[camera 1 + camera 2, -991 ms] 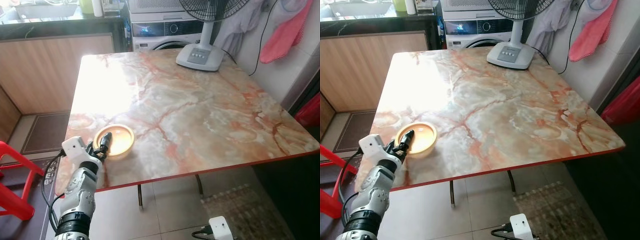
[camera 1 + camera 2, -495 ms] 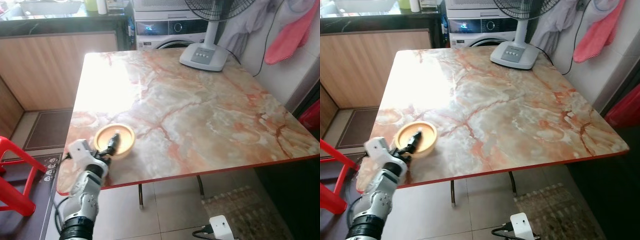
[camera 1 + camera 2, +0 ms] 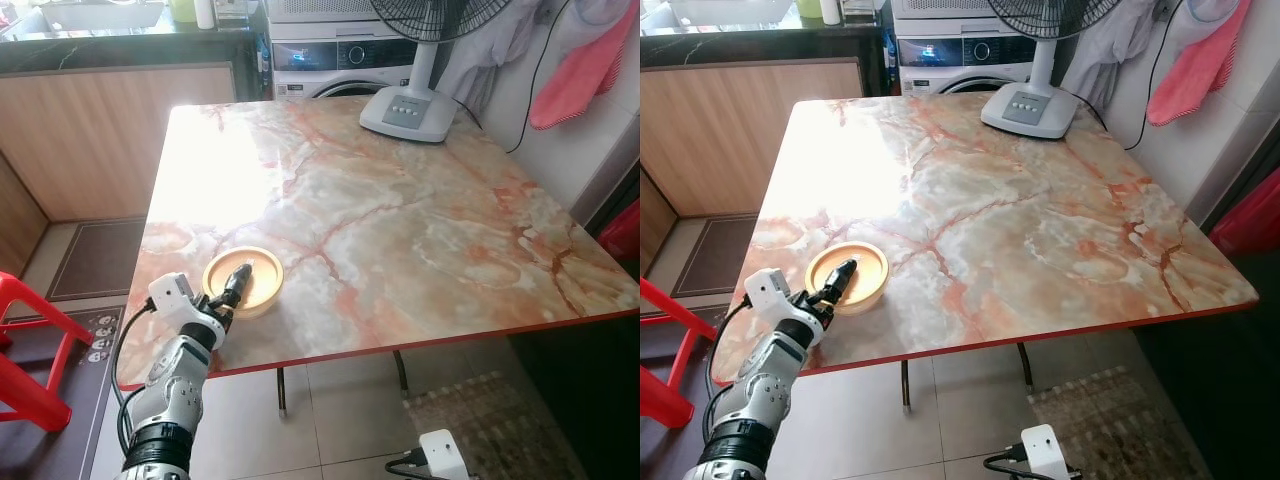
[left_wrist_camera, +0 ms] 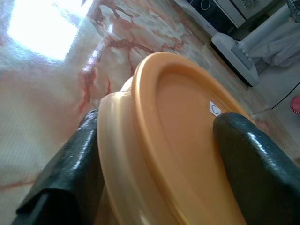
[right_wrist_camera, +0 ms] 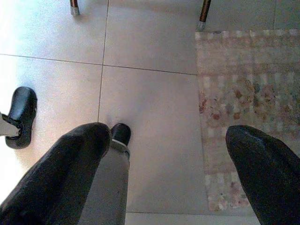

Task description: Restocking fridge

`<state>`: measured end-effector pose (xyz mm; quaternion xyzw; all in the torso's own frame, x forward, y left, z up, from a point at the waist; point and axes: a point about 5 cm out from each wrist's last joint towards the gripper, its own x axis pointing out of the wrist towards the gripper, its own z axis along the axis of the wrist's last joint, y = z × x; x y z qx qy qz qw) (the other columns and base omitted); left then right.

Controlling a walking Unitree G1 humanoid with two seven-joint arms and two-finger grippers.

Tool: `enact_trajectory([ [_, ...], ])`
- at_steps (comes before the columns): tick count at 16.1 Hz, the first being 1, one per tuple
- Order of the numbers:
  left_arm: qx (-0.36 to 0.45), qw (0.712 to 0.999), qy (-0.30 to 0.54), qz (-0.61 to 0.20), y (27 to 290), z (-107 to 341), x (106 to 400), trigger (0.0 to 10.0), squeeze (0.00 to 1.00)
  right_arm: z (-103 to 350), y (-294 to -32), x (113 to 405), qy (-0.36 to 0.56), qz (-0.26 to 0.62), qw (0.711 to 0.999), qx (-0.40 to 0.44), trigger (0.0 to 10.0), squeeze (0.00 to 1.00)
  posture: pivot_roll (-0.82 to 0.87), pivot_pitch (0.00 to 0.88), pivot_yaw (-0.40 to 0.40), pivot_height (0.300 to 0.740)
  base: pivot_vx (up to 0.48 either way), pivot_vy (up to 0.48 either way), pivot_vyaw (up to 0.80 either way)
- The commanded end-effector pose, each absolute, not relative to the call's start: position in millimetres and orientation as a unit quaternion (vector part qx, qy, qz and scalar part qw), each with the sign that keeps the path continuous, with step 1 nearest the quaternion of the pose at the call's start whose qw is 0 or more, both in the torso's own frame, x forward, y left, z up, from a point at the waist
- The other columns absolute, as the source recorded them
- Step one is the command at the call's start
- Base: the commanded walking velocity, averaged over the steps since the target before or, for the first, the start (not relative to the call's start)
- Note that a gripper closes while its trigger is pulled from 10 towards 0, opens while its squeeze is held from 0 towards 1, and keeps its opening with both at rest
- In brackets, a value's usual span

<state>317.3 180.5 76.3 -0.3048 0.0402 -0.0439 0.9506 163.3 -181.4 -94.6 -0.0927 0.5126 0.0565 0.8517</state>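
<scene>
Left wrist view: jaws straddle bowl [image 4: 178,140] rim.

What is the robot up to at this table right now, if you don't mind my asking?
The left gripper has its two black fingers clamped on the rim of a round orange container at the near left corner of the marble table. The right gripper hangs open over the tiled floor, idle. A fan base stands at the far edge.
</scene>
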Motion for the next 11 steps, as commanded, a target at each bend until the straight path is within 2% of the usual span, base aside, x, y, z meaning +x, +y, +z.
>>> enact_trajectory([
  [1,-0.295,0.954,0.041,-0.042,181.7,76.3,318.5,0.0,0.00,-92.8,-181.3,167.3,0.505,0.054,0.857,-0.091,10.0,0.00,0.05,0.000,-0.030,0.740,0.000,0.000,0.00],
  [11,-0.277,0.960,0.028,-0.032,184.6,76.9,320.5,0.0,0.00,-91.6,-180.2,170.2,0.502,0.058,0.858,-0.095,10.0,0.00,0.05,0.000,-0.031,0.740,0.000,0.000,0.00],
])
